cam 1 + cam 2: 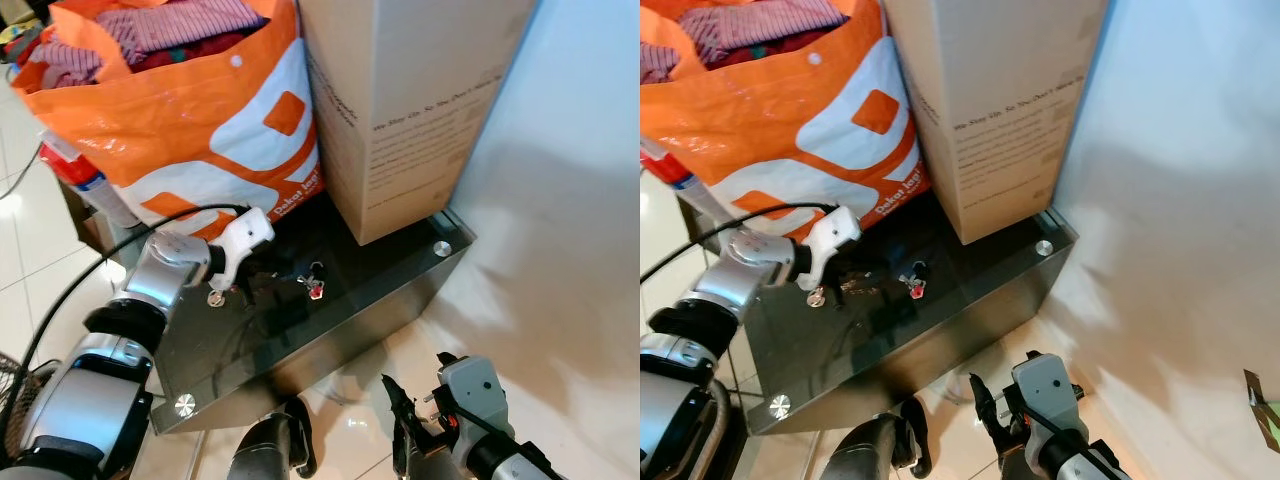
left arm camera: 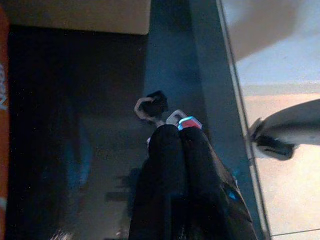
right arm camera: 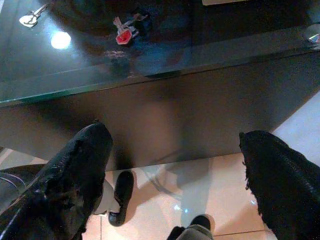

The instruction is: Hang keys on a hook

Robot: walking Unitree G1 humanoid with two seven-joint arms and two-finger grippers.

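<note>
A bulging orange-and-white shopping bag and a tall brown cardboard box crowd the back of the dark glass-topped table. The small bunch of keys with a red tag lies on the open front strip. The left gripper, fingers pressed together, is still short of the keys. The right gripper hangs spread wide below the table's front edge, over pale tiled floor.

An orange bag of clothes and a cardboard box stand on the glass table beyond the left pincer.
</note>
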